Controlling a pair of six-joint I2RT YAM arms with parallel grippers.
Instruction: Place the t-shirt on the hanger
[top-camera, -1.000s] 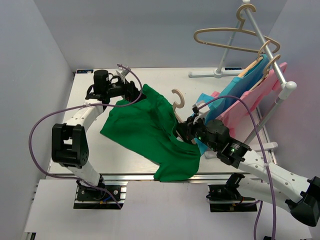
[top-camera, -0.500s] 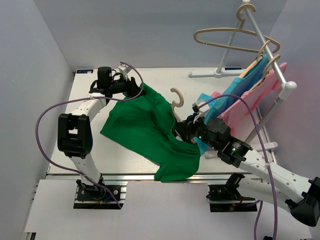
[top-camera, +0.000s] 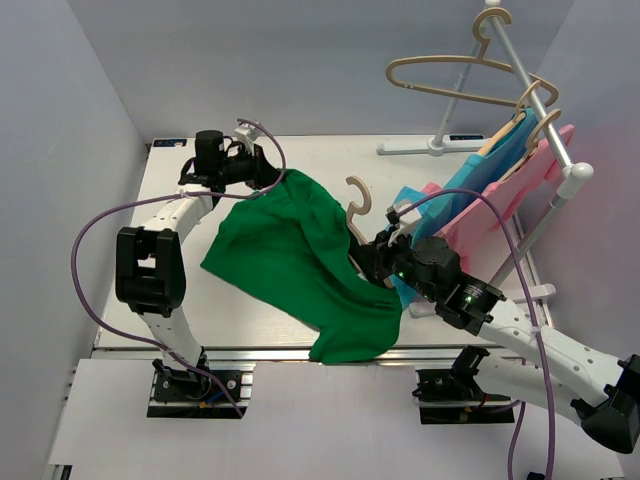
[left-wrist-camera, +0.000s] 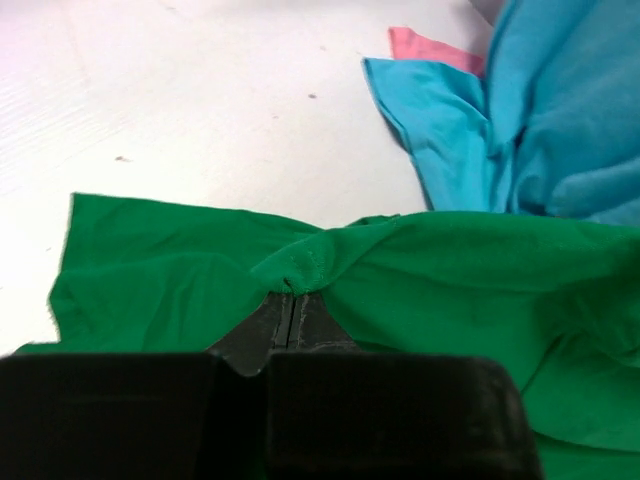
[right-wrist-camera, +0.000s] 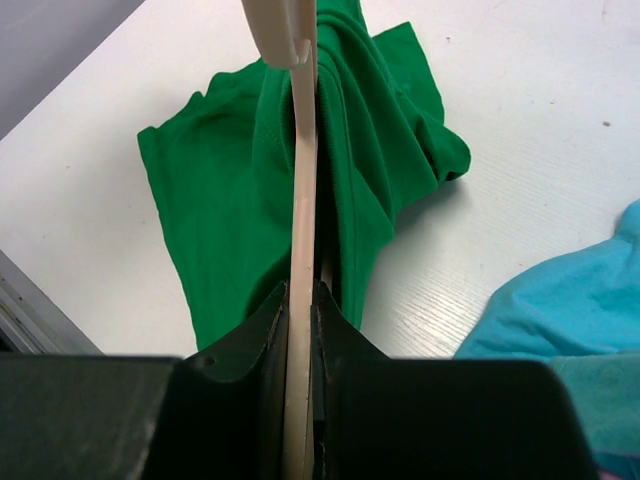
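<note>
T-shirt (top-camera: 300, 265): green, lying rumpled across the middle of the table (top-camera: 330, 160), one corner hanging over the table's near edge. Its far corner is lifted off the table top.

Hanger (top-camera: 356, 200): beige. We see its hook rising out of the cloth right of the table's centre. In the right wrist view its thin edge (right-wrist-camera: 300, 200) runs straight up, with green cloth bunched against one side.

Left gripper (top-camera: 272, 180): over the table's far left part. Its fingers are pressed together on a puckered fold of the t-shirt (left-wrist-camera: 300, 262).

Right gripper (top-camera: 362, 262): over the table's near right part, clamped on the hanger's thin edge.

Light blue garment (top-camera: 470, 190) and pink garment (top-camera: 520, 210): hung on a rack (top-camera: 545, 130) at the table's right side. A bare hanger (top-camera: 450, 75) is higher on it.
</note>
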